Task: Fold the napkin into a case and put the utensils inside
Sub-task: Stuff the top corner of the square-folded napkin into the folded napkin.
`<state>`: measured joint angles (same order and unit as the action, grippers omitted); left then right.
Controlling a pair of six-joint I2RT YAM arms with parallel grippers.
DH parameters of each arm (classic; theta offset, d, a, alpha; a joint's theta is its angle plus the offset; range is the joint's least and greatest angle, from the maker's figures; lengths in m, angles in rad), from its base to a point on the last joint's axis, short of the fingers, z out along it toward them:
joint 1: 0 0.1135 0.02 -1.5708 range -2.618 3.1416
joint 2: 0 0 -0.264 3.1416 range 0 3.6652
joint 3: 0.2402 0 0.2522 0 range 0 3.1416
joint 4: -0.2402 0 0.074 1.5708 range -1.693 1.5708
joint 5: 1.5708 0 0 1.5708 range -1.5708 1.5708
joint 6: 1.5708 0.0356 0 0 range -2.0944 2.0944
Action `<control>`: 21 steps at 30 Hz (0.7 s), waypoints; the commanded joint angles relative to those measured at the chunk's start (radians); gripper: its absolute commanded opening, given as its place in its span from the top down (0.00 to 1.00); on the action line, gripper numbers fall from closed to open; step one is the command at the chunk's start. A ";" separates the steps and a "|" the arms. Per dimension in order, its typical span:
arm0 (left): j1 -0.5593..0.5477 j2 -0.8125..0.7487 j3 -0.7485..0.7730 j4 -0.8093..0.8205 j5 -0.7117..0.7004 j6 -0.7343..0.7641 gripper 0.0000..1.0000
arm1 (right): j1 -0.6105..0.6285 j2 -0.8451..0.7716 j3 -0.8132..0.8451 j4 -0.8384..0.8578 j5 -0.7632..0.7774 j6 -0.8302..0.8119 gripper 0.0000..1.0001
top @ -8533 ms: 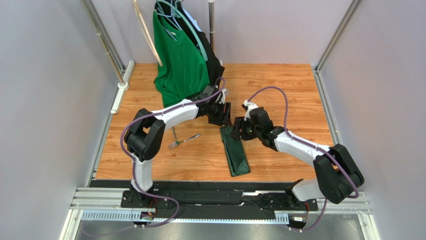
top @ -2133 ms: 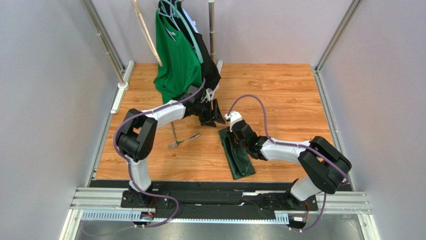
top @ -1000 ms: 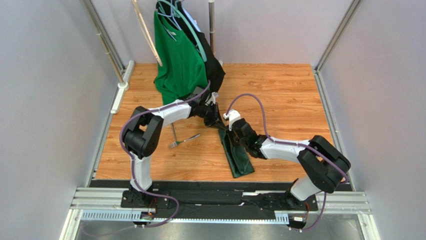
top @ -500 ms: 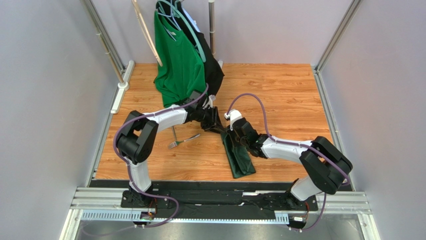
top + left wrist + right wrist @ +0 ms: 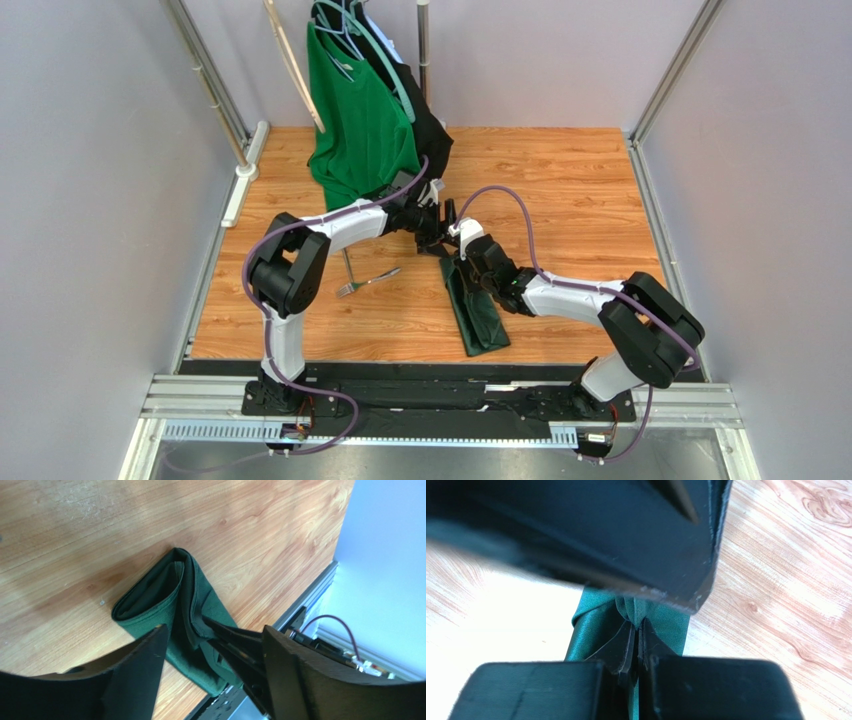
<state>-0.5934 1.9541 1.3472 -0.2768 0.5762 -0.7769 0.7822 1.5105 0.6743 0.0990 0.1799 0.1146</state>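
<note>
Farthest left of the task's things, the fork [image 5: 368,281] lies flat on the wooden table [image 5: 560,200], apart from the cloth, with the hanging green T-shirt [image 5: 360,120] beyond it at the far side. To its right the left gripper [image 5: 214,630] hangs over the far end of the napkin [image 5: 478,320], its jaws spread wide and holding nothing. The napkin is folded long and narrow and runs from that far end back towards the near edge of the table. Its layers gape a little at the far end. From the right, the right gripper [image 5: 636,630] reaches into this mouth, pinched tight on a thin fold of the cloth. Whether any cutlery is already inside cannot be told. The pinch looks like the weak spot. It grips only an edge of soft cloth, so a tug or a lift could slip it free and let the mouth fall shut. A harder pull could drag the napkin along the wood and undo the folds. The two sets of fingers stand just beside each other, so a careless closing or sideways move by the left one could strike the right. The fork is slim and flat on smooth wood, and may skid away from a poor grasp.
</note>
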 commanded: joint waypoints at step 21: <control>0.020 0.066 0.047 -0.022 0.062 0.008 1.00 | -0.029 -0.009 -0.036 0.189 0.004 -0.024 0.60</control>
<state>-0.5900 2.0163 1.3788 -0.2966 0.6132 -0.7918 0.7704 1.5143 0.6441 0.2028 0.1799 0.0990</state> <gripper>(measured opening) 0.018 0.365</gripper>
